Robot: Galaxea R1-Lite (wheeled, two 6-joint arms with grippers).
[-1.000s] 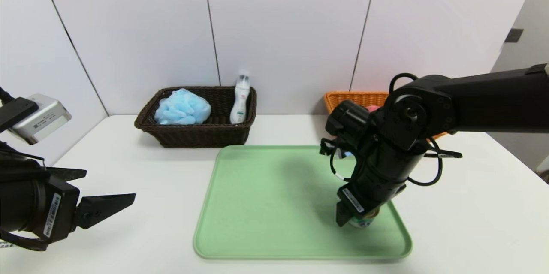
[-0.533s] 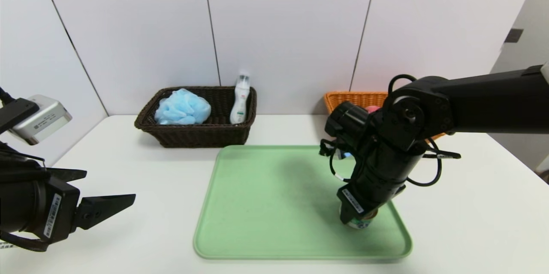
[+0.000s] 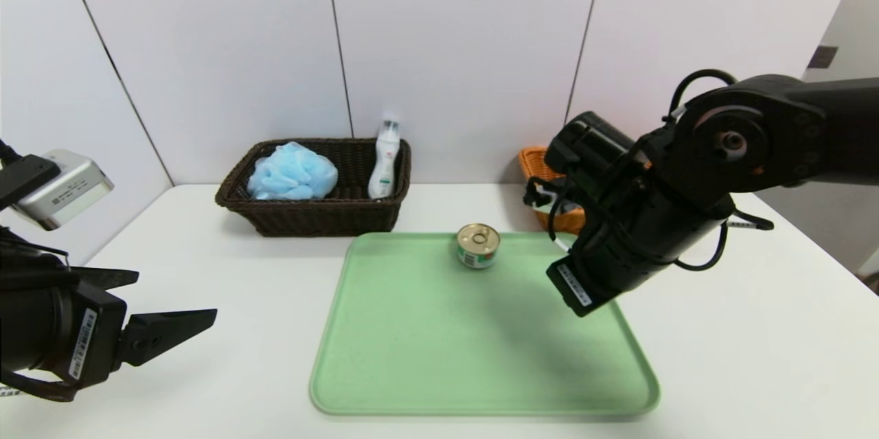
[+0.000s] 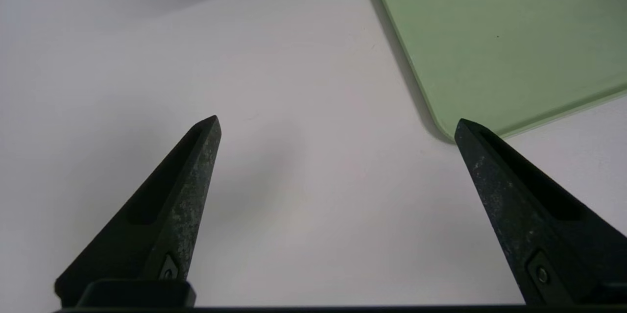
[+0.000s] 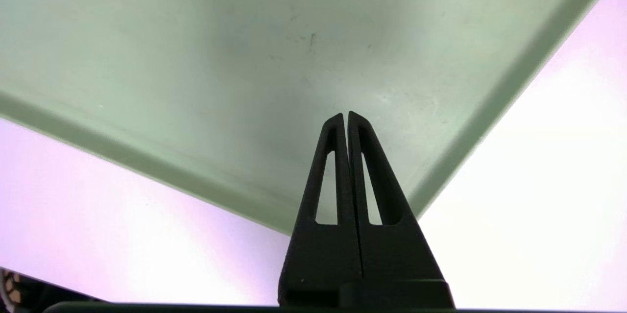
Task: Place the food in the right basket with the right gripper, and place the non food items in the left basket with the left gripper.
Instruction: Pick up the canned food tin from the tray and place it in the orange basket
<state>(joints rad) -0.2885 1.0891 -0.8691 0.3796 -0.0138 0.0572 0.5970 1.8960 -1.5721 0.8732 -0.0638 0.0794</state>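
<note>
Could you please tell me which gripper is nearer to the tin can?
The right: the right gripper hangs over the tray's right part, near the can; the left gripper is beyond the tray's left edge.

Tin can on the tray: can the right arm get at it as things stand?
Probably yes. The tin can stands uncovered near the far edge of the green tray, and nothing shows between it and the right gripper. Its jaws are shut, though, so they'd need opening first.
</note>
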